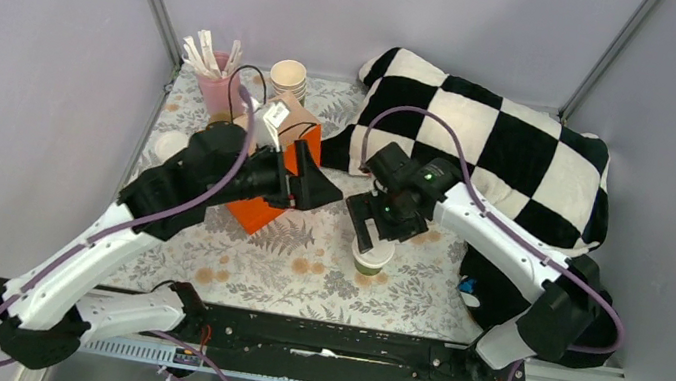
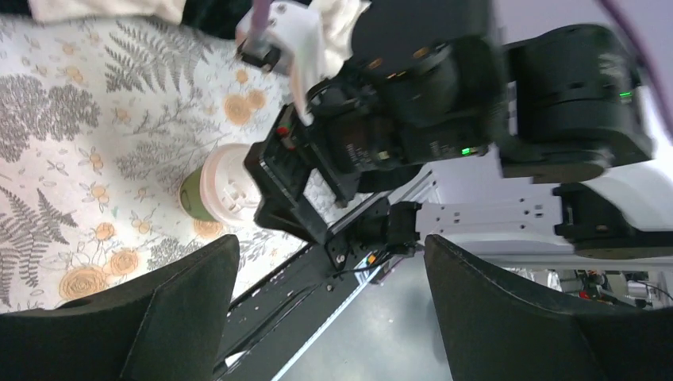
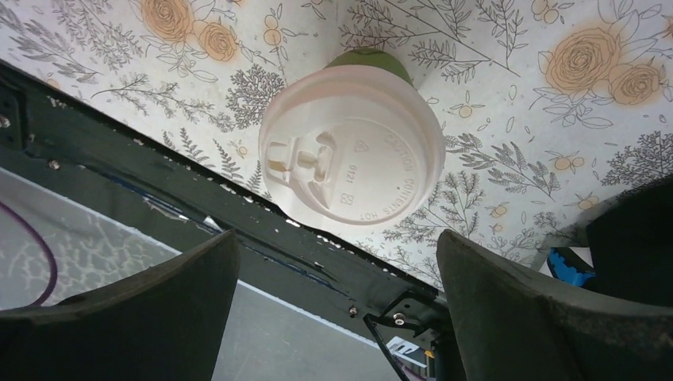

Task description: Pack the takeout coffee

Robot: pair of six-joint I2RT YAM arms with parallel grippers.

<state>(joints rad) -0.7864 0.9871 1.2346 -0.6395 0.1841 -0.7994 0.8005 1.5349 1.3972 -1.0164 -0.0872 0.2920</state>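
On the floral mat (image 1: 302, 271), takeout coffee (image 1: 372, 256) upright, right tool (image 1: 375, 226) apart above it, left tool (image 2: 329, 244) apart.

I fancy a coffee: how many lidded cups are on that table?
1: the green lidded cup stands on the floral cloth, beneath the open right jaws. Others may be hidden behind the arms.

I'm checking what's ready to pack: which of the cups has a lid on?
The green cup under the right gripper. It alone wears a white lid; the stacked cups at the back are open.
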